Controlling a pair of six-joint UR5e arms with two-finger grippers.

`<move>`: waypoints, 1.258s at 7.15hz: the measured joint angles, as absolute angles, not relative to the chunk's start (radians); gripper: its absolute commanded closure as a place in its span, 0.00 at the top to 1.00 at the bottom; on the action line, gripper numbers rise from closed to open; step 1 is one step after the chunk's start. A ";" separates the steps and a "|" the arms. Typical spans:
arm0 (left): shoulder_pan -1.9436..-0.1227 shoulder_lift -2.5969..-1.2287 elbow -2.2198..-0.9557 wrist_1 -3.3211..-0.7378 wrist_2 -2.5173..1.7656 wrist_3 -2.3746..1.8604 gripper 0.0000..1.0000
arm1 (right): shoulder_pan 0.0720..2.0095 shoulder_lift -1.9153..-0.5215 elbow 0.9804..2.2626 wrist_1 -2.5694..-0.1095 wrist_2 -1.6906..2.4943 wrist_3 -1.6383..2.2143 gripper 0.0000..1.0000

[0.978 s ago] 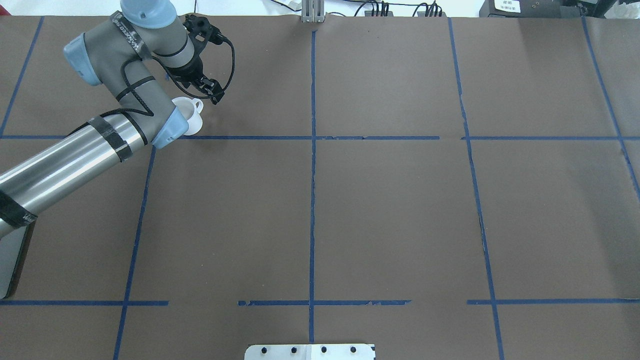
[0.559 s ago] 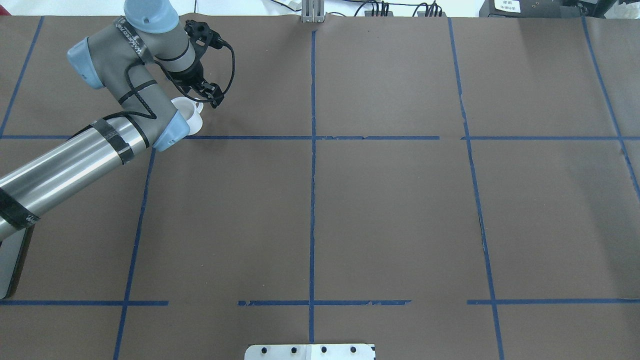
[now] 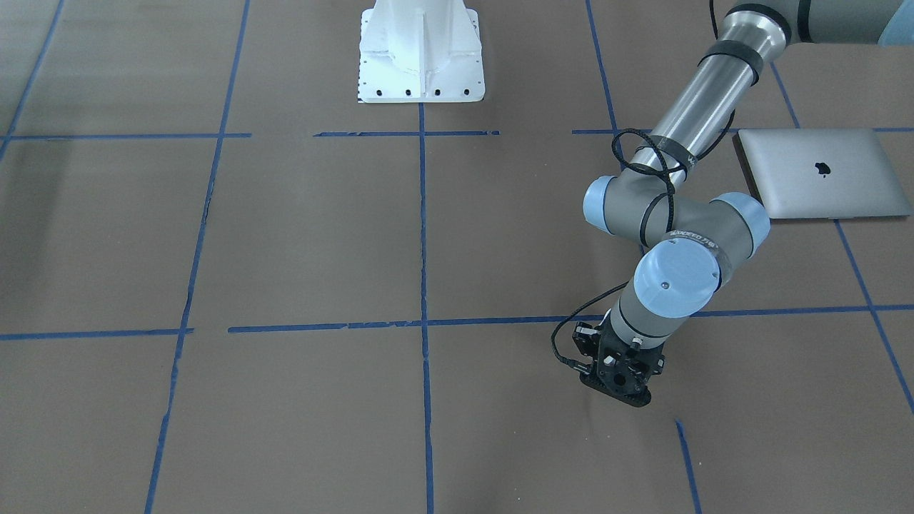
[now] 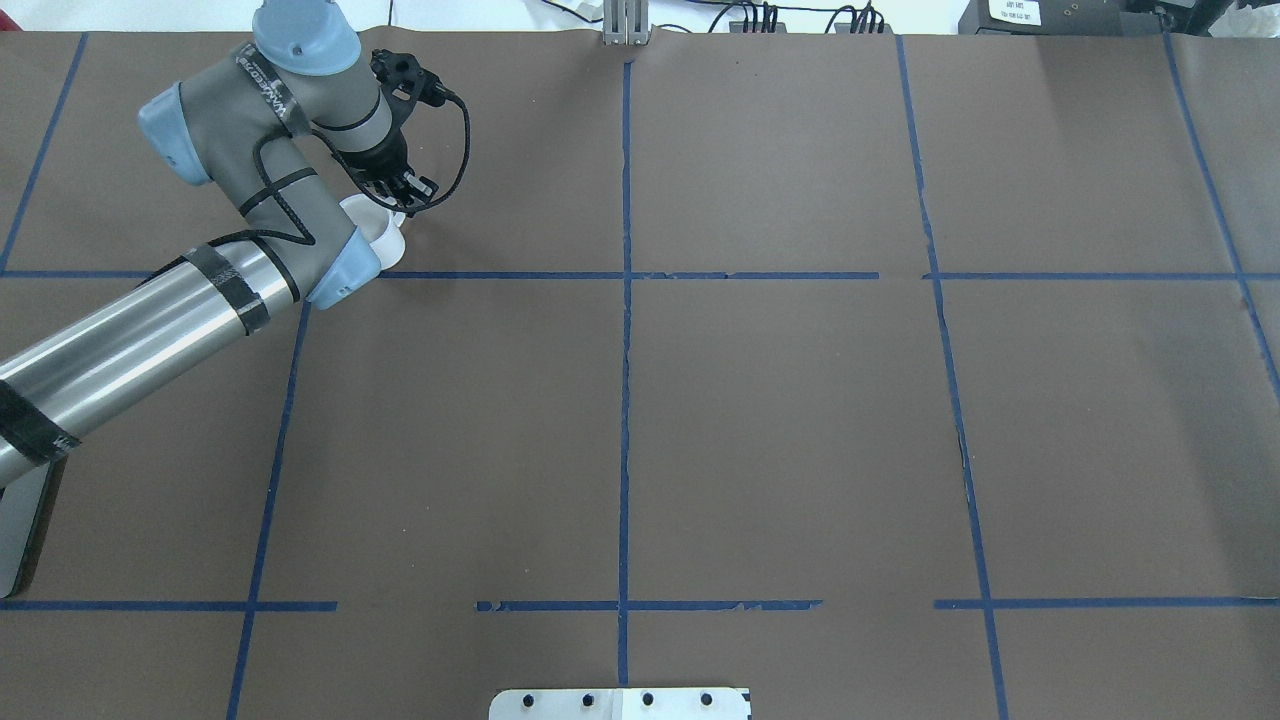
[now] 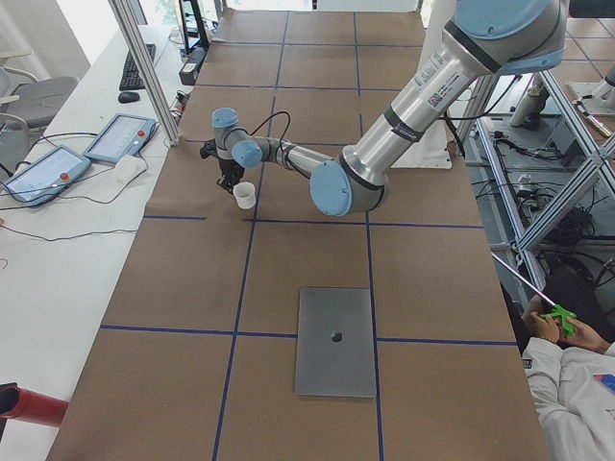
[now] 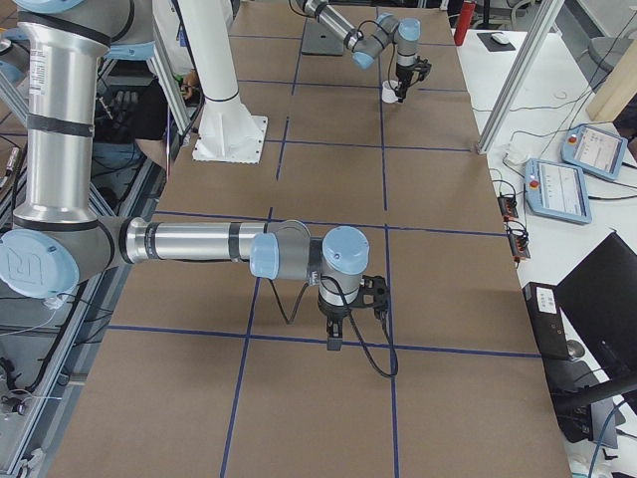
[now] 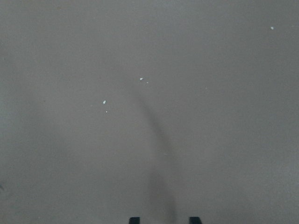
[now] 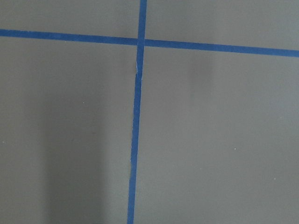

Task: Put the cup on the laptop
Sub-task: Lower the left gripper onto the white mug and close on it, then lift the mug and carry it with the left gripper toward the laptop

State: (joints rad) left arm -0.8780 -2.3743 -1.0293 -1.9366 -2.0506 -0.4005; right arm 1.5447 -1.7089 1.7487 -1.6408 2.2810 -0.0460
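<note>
The white cup [image 4: 385, 238] stands on the brown table at the far left, partly hidden by my left wrist. It also shows in the exterior left view [image 5: 245, 196] and the exterior right view [image 6: 389, 96]. My left gripper [image 4: 407, 190] points down right at the cup's handle side. Its fingertips [image 7: 134, 219] stand apart, but it is half open and closing. The front view hides the cup behind the gripper [image 3: 618, 389]. The silver laptop [image 3: 821, 175] lies closed nearer the robot [image 5: 334, 341]. My right gripper [image 6: 333, 341] hangs over bare table; I cannot tell its state.
Blue tape lines [image 4: 625, 300] divide the brown table cover. The white robot base [image 3: 420, 53] stands at the near middle edge. Tablets and cables [image 5: 115, 139] lie on the side bench beyond the table's far edge.
My left gripper has moved a little toward the cup and now covers its handle in the overhead view. The cup has stayed where it was.
</note>
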 measured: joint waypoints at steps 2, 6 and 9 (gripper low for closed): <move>-0.886 -2.372 -1.037 -1.928 -2.049 -0.396 0.00 | 1.545 -1.709 1.749 -1.641 2.281 -0.046 1.00; -0.959 -2.169 -1.432 -1.749 -2.053 -0.385 0.00 | 1.545 -1.709 1.749 -1.641 2.281 -0.046 1.00; -1.026 -1.767 -1.771 -1.735 -2.064 -0.385 0.00 | 1.545 -1.709 1.749 -1.641 2.281 -0.046 1.00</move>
